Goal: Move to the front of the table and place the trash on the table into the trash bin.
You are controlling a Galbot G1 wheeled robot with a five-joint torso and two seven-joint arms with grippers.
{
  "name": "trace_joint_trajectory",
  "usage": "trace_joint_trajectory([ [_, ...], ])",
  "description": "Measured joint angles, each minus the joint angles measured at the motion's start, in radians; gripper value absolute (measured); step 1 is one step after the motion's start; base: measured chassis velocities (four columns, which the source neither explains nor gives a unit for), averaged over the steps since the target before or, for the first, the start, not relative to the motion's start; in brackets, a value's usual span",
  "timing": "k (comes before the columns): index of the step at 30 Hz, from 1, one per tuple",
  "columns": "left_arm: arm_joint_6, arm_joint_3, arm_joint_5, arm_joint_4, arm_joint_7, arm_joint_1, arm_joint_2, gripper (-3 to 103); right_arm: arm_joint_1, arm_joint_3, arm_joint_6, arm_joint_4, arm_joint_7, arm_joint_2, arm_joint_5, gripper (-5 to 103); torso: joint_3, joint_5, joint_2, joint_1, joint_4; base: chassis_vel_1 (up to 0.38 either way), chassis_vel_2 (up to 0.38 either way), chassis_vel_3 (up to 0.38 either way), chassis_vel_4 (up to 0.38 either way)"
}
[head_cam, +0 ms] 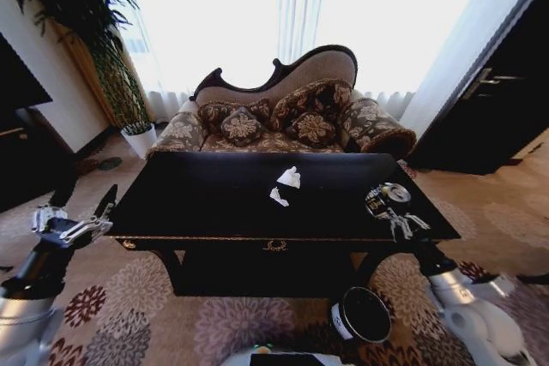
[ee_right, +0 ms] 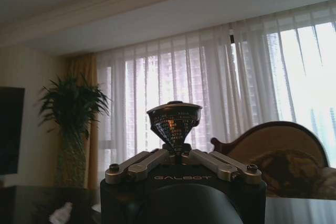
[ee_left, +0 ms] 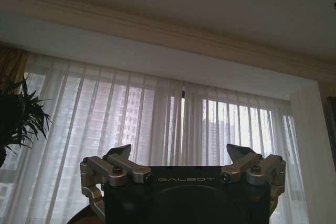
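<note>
The glossy black table (head_cam: 214, 203) stands right before me. On its middle lie a crumpled white tissue (head_cam: 289, 177) and a small white paper scrap (head_cam: 279, 197). My right gripper (head_cam: 391, 214) is over the table's right end, shut on a crushed black can (head_cam: 389, 195). In the right wrist view the can (ee_right: 174, 121) stands pinched above that gripper (ee_right: 176, 151), with the tissue (ee_right: 60, 213) low on the table (ee_right: 26, 200). The trash bin (head_cam: 361, 315) sits on the carpet below the table's front right. My left gripper (head_cam: 83, 205) hangs open beside the table's left end, pointing up (ee_left: 181, 155).
A patterned sofa (head_cam: 283, 117) with cushions stands behind the table, curtained windows (head_cam: 283, 6) beyond it. A tall potted plant (head_cam: 120, 83) is at the back left, a dark cabinet (head_cam: 17, 143) at the left, a dark door (head_cam: 506, 100) at the right. Flowered carpet (head_cam: 146, 315) lies around.
</note>
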Motion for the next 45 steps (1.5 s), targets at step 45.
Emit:
trace_joint_trajectory([
  [45, 0.025, -0.020, -0.028, 0.078, -0.014, -0.065, 0.068, 100, 0.087, -0.086, 0.259, -0.853, -0.263, 0.053, -0.347, 0, 0.000, -0.0004, 0.000, 0.000, -0.0003, 0.000, 0.000, 0.000, 0.000],
])
